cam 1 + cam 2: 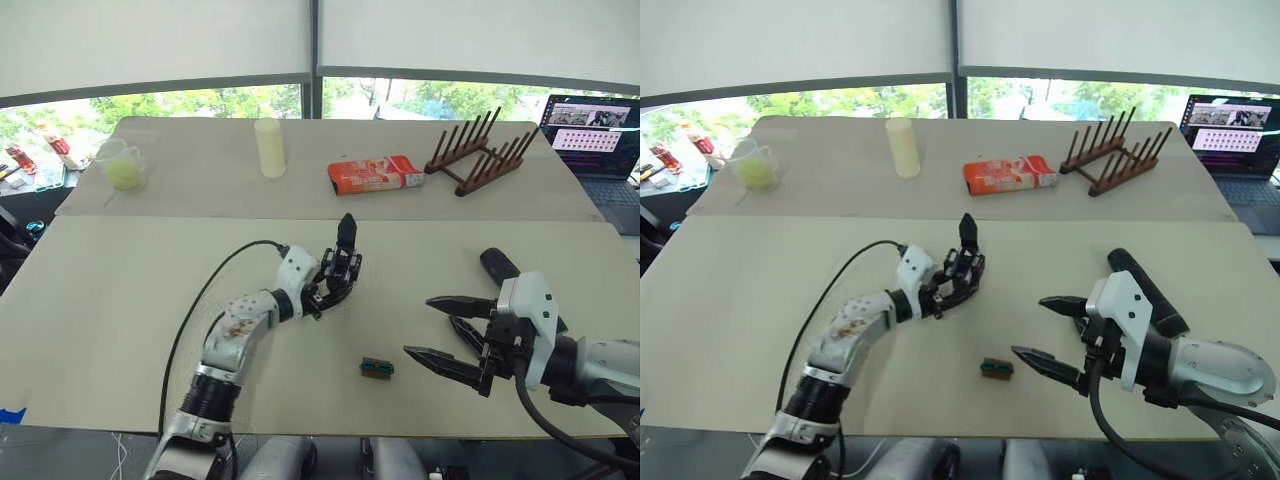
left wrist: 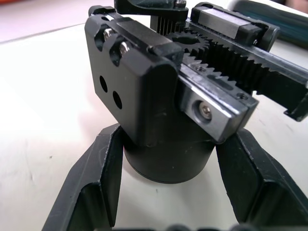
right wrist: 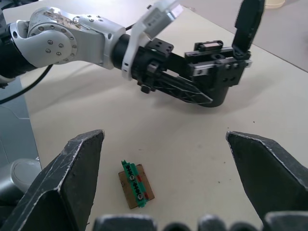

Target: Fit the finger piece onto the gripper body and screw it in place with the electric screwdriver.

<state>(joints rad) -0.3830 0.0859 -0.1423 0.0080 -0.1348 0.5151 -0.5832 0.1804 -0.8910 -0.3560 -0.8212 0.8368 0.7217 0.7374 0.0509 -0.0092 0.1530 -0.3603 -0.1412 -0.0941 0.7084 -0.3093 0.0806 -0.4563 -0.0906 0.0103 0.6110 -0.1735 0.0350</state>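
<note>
- The room has wide windows with blinds half down and greenery outside; two pale tables (image 1: 110,300) stand end to end, the near one being the work surface.
- On the far table sit a plastic cup (image 1: 123,165), a pale cylinder (image 1: 269,147), a red carton (image 1: 375,174) lying flat and a wooden rack (image 1: 480,150); a laptop (image 1: 598,135) is open at the far right. None of it looks part of the job.
- The gripper body (image 1: 338,272) stands near the middle of the near table, its round base down and one pointed black finger sticking straight up.
- The left gripper (image 3: 185,94) has its fingers closed around that round base, one on each side as its wrist camera shows, which I take to be a steadying hold so the assembly does not turn while it is worked on.
- The rack-and-gear mechanism on top faces outward, toward the other arm, probably to leave the mounting face reachable.
- The right gripper (image 1: 450,335) hovers above the near right of the table with its jaws spread wide and nothing between them.
- Just beyond that arm lies the electric screwdriver (image 1: 1145,290), partly hidden by the wrist, not picked up.
- A small green-and-brown block (image 1: 377,368) lies near the front edge, between the two arms, apart from both.
- I cannot pick out the loose finger piece on the table, so fitting looks yet to start.
</note>
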